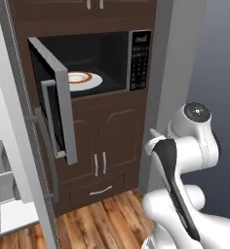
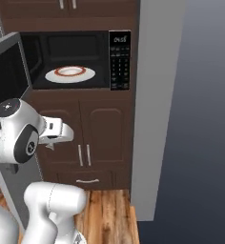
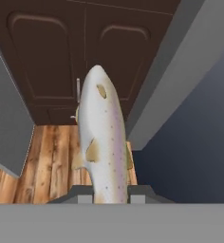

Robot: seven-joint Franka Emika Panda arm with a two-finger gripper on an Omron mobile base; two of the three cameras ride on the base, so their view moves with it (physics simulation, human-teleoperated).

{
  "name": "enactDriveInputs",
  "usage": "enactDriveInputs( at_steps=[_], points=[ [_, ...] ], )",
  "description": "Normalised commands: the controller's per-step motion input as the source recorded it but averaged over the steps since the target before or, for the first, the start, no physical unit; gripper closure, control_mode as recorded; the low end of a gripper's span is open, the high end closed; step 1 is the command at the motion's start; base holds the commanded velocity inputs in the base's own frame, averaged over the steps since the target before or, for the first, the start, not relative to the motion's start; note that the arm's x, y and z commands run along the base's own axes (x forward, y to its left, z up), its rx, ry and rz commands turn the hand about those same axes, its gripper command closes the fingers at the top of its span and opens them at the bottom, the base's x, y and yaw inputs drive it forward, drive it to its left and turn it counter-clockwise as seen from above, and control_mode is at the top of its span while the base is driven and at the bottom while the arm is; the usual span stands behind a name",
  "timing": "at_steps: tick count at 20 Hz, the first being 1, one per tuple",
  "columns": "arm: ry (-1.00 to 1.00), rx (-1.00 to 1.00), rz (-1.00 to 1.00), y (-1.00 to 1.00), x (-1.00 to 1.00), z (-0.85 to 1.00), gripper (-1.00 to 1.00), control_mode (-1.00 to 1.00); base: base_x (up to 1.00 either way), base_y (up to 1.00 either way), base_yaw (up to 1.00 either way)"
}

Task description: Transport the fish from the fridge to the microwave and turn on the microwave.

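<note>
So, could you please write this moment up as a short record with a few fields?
held item: fish, clamped at one end between the fingers of the hand
microwave: door swung open
inside microwave: white plate with a red-brown ring, nothing on it
below microwave: brown cabinet doors, shut
floor: wood planks
fish placed: not yet

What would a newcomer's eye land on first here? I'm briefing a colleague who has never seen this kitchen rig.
Probably the fish, pale and speckled, clamped between the gripper's fingertips and pointing at the brown cabinet doors in the hand view. Next, the microwave set in the cabinetry, its door swung open and a white red-rimmed plate waiting inside.
</note>
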Motion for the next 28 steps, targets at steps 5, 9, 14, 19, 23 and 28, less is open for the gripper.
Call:
enactDriveInputs(
  at_steps=[5,9,14,19,23,28],
  points=[
    [0.00,0.00,0.00,0.00,0.00,0.00,1.00,1.00,0.53,-0.31,0.29],
    [0.00,0.00,0.00,0.00,0.00,0.00,1.00,1.00,0.50,-0.33,0.29],
    [0.00,0.00,0.00,0.00,0.00,0.00,1.00,1.00,0.44,-0.35,0.27],
    [0.00,0.00,0.00,0.00,0.00,0.00,1.00,1.00,0.50,-0.34,0.27],
    [0.00,0.00,0.00,0.00,0.00,0.00,1.00,1.00,0.47,-0.34,0.27],
    [0.00,0.00,0.00,0.00,0.00,0.00,1.00,1.00,0.40,-0.37,0.27]
  ],
)
